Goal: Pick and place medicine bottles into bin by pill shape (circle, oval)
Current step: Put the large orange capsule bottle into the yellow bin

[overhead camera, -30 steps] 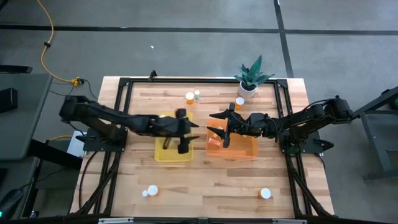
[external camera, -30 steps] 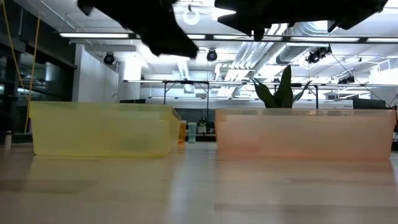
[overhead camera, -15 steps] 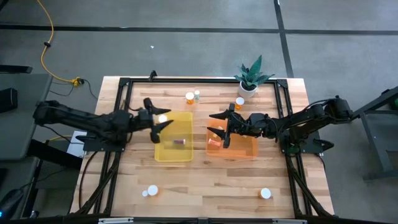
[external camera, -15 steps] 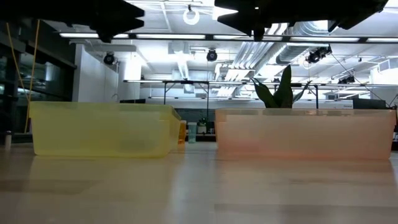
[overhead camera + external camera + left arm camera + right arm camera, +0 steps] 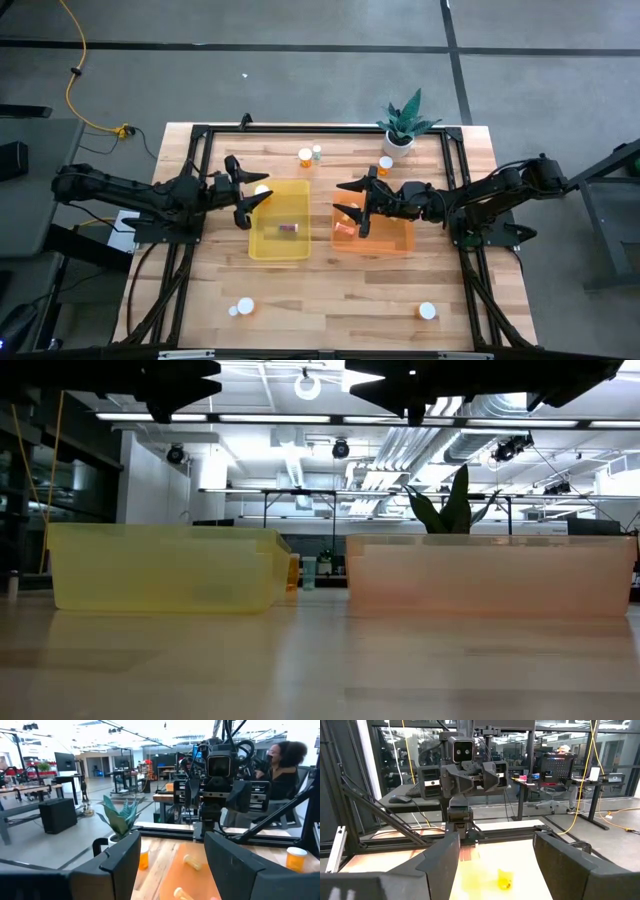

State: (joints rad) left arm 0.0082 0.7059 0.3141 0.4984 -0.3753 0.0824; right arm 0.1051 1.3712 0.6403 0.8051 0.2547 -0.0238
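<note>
1. Since a moment ago, the left tool (image 5: 246, 190) has pulled back from over the yellow bin (image 5: 257, 243) and now hangs at the bin's left edge, with its fingers spread wide and nothing in them.
2. One medicine bottle (image 5: 287, 228) lies on its side inside the yellow bin.
3. The right tool (image 5: 352, 200) has not moved. It hangs over the left end of the orange bin (image 5: 400, 243), fingers wide apart and empty.
4. Three bottles (image 5: 192, 862) lie in the orange bin.
5. Three bottles (image 5: 306, 156) stand at the far side of the bench (image 5: 330, 290), one of them near the plant pot (image 5: 398, 145).
6. Three more bottles (image 5: 428, 311) sit near the front edge of the bench, two on the left and one on the right.
</note>
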